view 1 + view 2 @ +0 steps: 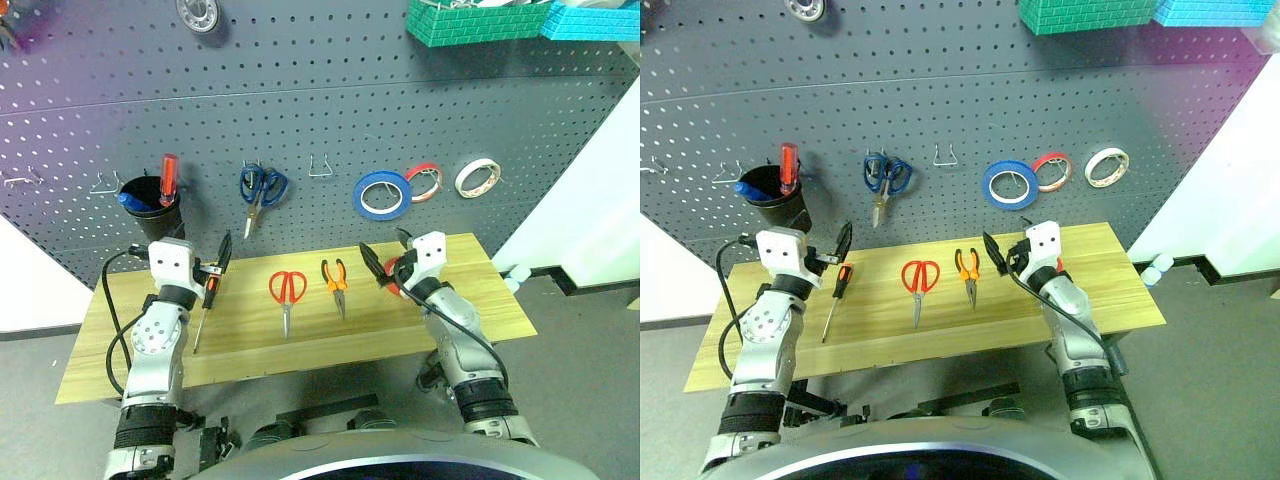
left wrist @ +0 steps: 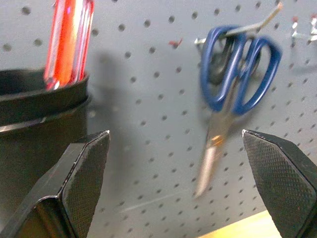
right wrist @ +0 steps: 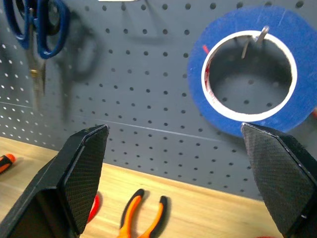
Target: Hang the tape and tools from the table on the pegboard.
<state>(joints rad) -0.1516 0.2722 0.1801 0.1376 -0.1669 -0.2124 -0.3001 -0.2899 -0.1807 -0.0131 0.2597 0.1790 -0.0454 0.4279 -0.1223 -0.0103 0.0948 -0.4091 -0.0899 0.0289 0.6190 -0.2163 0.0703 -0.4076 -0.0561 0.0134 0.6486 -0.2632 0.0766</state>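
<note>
Both grippers, left (image 1: 222,262) and right (image 1: 385,262), are held wide open and empty above the table (image 1: 130,345); red-handled scissors (image 1: 287,291), pliers (image 1: 335,279) and screwdriver (image 1: 204,306) are left lying flat, unhung.

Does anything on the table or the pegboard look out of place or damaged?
Nothing stands out. The red-handled scissors, the pliers and the slim screwdriver lie neatly on the table. The blue-handled scissors and three tape rolls hang properly on the pegboard.

Red-handled scissors (image 1: 287,287), orange-and-black pliers (image 1: 335,274), dark grey pegboard (image 1: 330,90).
</note>
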